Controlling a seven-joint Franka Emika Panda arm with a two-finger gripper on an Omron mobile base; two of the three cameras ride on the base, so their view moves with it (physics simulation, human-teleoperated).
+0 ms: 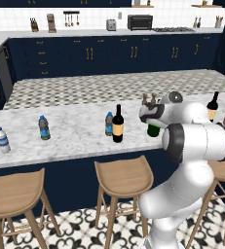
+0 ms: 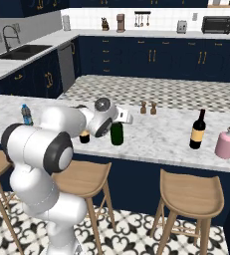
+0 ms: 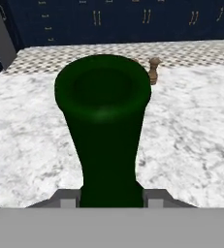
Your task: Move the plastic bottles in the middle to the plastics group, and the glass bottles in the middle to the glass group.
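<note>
Currently the gripper (image 3: 111, 196) is clamped on the neck of the plain green glass wine bottle (image 2: 117, 133), mid-counter on the white marble counter (image 2: 156, 134). Destination is presumably the dark yellow-labelled wine bottle (image 2: 198, 130) at right; the neck grip suits an upright carry.

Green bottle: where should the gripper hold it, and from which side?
Hold the green bottle at its slim neck, approached slanting down from the stool side. It stands upright, and the gripper is already shut on the neck that way, fingers either side.
</note>
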